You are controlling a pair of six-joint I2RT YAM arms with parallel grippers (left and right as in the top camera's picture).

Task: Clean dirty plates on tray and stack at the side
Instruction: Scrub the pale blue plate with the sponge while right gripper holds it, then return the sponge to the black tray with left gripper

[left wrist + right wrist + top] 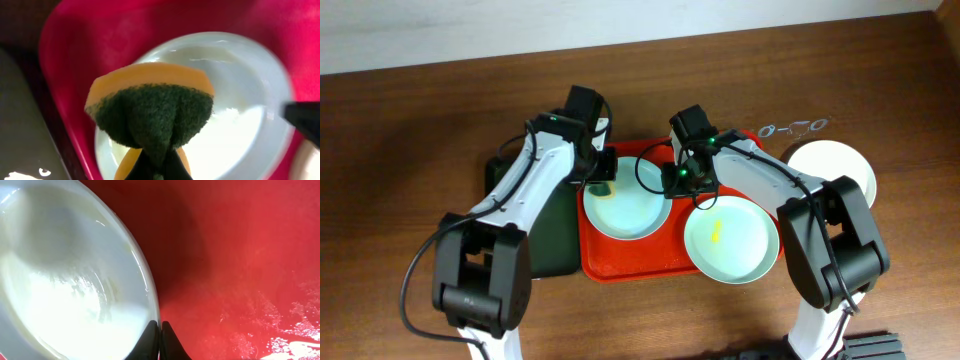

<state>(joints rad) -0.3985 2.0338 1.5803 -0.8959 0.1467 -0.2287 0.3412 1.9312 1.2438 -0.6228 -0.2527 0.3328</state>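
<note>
The left end effector (158, 170) clamps a yellow-and-green sponge (150, 105) above a mint-blue plate (625, 212) on the red tray (620, 265), while the right end effector (160, 341) pinches that plate's rim. A yellow-smeared plate (745, 250) sits alongside; a white plate (835, 165) rests on the worktop (420, 120).

Tray (620, 268): red-orange, rectangular, raised rim, flat near table centre
Left mint plate (630, 212): pale mint-blue, no smear visible, tray's left rear corner
Right mint plate (732, 240): yellow smear at centre, overhanging tray's right front corner
White plate (835, 165): on table, beside tray's right rear corner
</note>
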